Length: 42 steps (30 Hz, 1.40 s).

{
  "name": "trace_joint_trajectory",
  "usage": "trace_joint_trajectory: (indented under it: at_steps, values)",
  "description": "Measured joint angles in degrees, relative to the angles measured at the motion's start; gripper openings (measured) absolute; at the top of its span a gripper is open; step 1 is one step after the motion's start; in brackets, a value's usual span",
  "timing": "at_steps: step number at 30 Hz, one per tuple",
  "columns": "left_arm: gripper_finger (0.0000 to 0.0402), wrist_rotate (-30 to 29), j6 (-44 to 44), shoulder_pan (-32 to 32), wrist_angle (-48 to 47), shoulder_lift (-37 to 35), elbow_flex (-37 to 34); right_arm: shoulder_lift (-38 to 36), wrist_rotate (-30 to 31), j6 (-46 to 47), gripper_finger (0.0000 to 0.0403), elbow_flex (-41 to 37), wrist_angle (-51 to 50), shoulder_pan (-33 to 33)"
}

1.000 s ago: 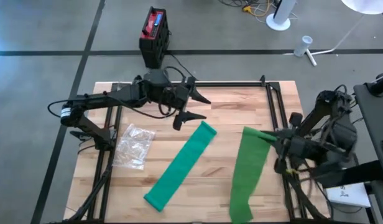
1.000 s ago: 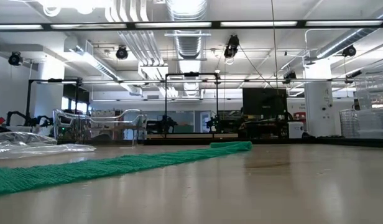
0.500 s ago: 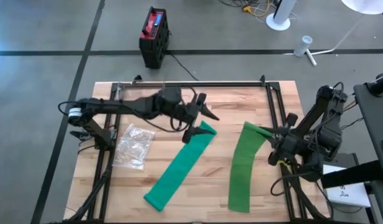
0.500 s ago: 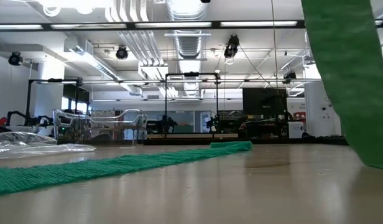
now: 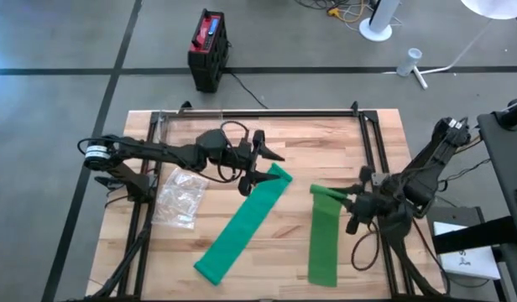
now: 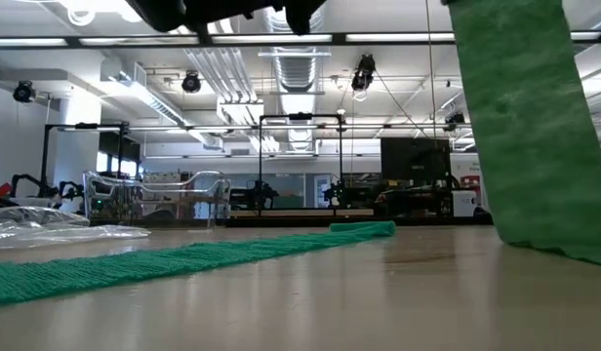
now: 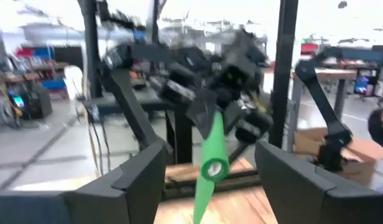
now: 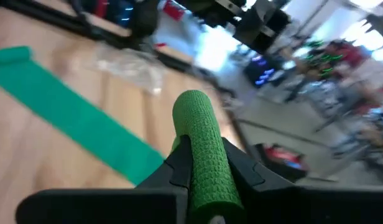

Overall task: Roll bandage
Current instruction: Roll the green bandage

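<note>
Two green bandages are on the wooden table. The left one (image 5: 242,222) lies flat and slanted, its far end under my left gripper (image 5: 265,170), which hovers open above it without touching. My right gripper (image 5: 342,200) is shut on the rolled end (image 8: 201,155) of the right bandage (image 5: 322,239). In the low view this bandage (image 6: 525,127) hangs as a wide strip on the right, and the flat one (image 6: 183,258) lies across the table. The left wrist view looks across at the roll (image 7: 213,168). My right gripper pinches the rolled far end (image 8: 198,134) of the right bandage between its two fingers, the roll lying along them. The fingers come from the table's right, nearly level. The roll is lifted clear; the strip slopes down from it, and its near end (image 5: 320,273) lies on the table.
A crumpled clear plastic bag (image 5: 181,197) lies at the table's left. Black frame rails (image 5: 267,113) run along the table's far and side edges. A red and black box (image 5: 208,46) stands on the floor beyond the table.
Both grippers have come down. My left gripper has sunk toward the far end of the flat bandage. My right gripper has moved down and toward the table's left with the roll, so the strip below it now reaches the table in the low view.
</note>
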Motion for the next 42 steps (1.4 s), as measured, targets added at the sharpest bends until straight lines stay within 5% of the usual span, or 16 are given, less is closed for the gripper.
trace_joint_trajectory:
  at_steps: [13,21,29,42]
  values:
    - [0.0240,0.0,-0.5,-2.5,10.6,6.0,-1.8,-10.2,-17.9,-21.2,0.0039,-14.6,33.8,-11.9]
    - [0.0232,0.0,-0.5,-2.2,12.2,13.7,7.4,-13.9,-21.0,-23.7,0.0039,-15.2,32.5,-18.0]
    - [0.0256,-0.1,3.1,0.6,0.2,19.0,18.9,-16.6,-22.1,-24.3,0.0039,-15.1,30.2,-20.3]
    - [0.0284,3.7,7.9,2.6,-2.2,20.2,20.6,-17.0,-24.7,-23.8,0.0039,-15.0,30.9,-21.7]
